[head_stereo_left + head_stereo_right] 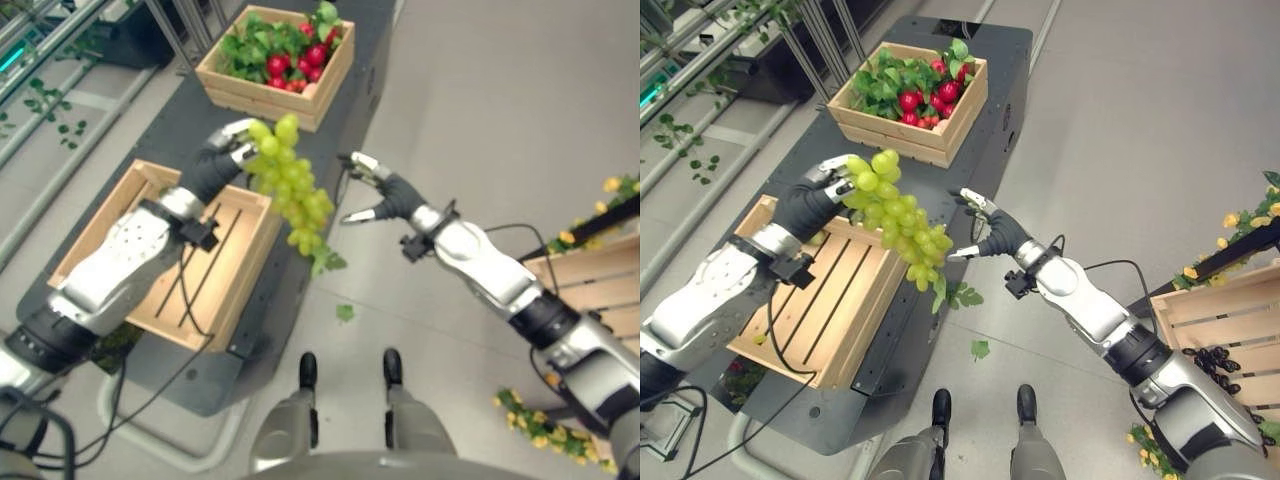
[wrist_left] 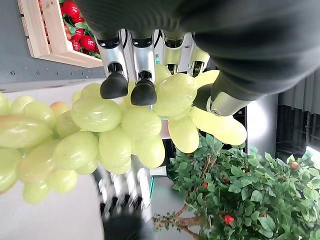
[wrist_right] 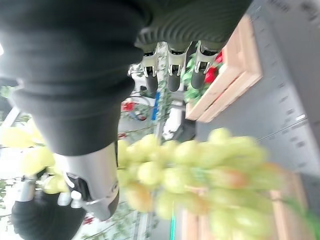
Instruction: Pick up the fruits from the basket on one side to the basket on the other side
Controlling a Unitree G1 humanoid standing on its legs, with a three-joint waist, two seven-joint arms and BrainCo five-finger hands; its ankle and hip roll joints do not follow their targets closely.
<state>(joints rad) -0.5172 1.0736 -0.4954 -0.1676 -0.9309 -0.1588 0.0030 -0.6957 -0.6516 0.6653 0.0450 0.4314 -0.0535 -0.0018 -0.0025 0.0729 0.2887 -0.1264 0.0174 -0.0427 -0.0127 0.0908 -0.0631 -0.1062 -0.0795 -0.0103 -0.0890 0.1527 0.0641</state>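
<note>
Your left hand (image 1: 222, 150) grips the green grape bunch (image 1: 290, 185) at its top, fingers and thumb curled round it, the cluster hanging past the right edge of the near wooden crate (image 1: 150, 290), over the cart's rim and open floor (image 1: 480, 120). Your right hand (image 1: 375, 190) hovers just beside the grapes, fingers spread and holding nothing. The radish crate (image 1: 270, 90) sits farther along the cart (image 1: 170, 120).

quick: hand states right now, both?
Left hand: shut on the green grape bunch, held up beside the near crate.
Right hand: open, holding nothing, close to the bunch.
</note>
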